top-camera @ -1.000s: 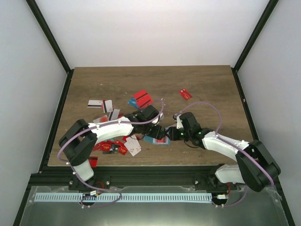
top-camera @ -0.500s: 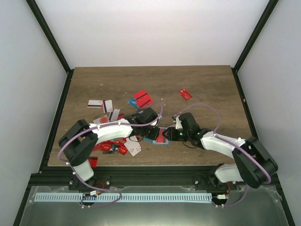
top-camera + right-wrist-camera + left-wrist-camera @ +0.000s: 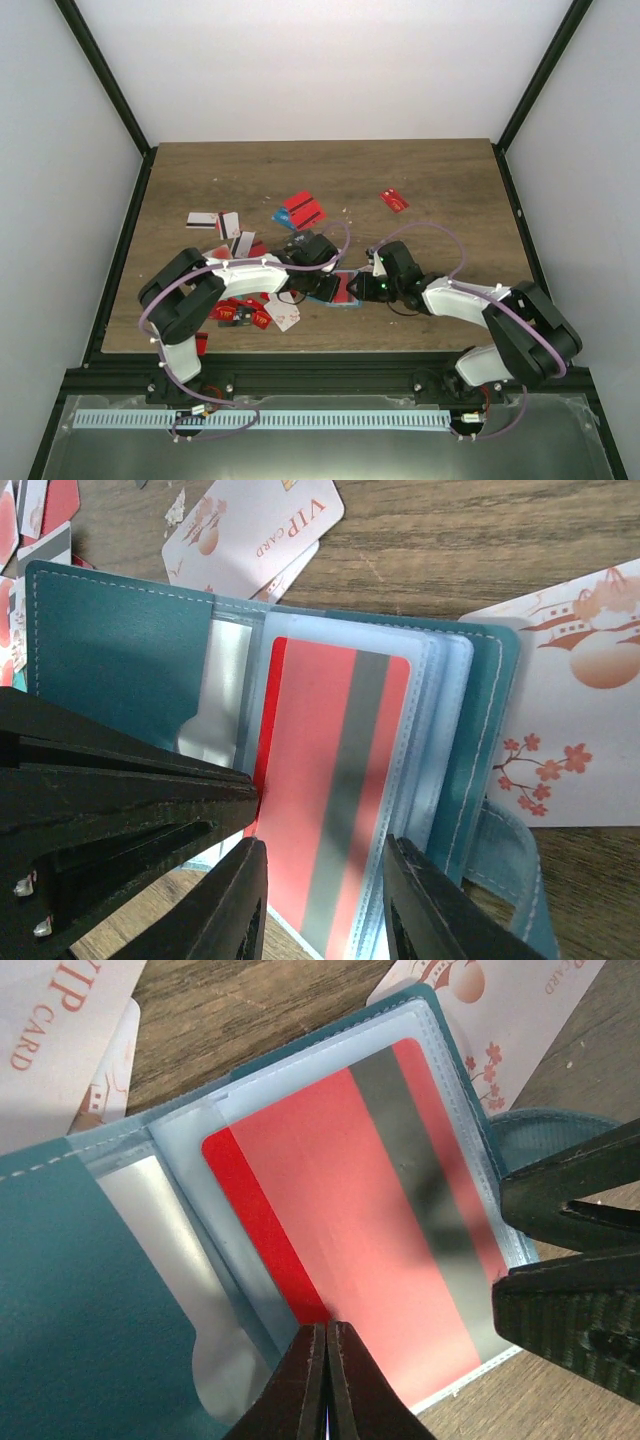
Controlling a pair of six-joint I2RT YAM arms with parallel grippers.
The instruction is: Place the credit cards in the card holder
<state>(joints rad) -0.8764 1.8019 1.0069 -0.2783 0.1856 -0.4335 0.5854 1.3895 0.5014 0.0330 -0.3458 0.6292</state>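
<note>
Left wrist view: left gripper (image 3: 327, 1355) clenched at the red card's (image 3: 330, 1210) edge; right gripper (image 3: 325, 852) half-spread astride the card holder (image 3: 120, 650).

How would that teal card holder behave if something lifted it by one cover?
Probably floppy: the card holder lies open like a booklet, its thin clear sleeves fanned, so the rest would likely sag. The sleeves look glossy, perhaps slippery. Being thin, it seems light and might slide on the table.
</note>
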